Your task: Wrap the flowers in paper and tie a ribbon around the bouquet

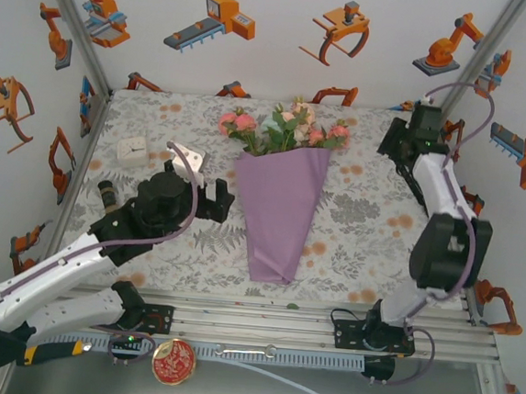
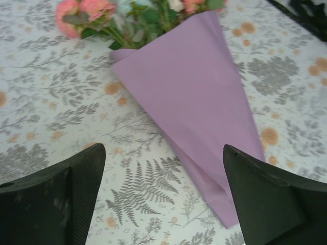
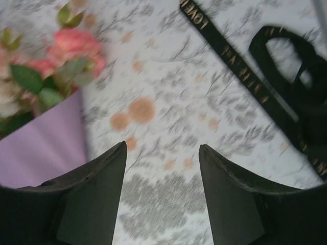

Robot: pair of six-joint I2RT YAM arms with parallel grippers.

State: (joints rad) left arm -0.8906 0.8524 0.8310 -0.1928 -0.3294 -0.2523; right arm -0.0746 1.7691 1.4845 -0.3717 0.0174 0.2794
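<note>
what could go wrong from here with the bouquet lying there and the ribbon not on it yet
1. The paper cone lies untied on the table, with the left gripper and right gripper both open and off it, so it may unroll.
2. The ribbon lies looped on itself beside the flowers; a grab might lift a tangle rather than one strand.

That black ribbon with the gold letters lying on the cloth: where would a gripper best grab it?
On the straight lettered stretch of the ribbon, away from the bunched loop at its right end. It lies flat and thin on the tablecloth, so a gripper should probably come straight down from above, with its fingers straddling the narrow width. The right gripper is open nearby.
</note>
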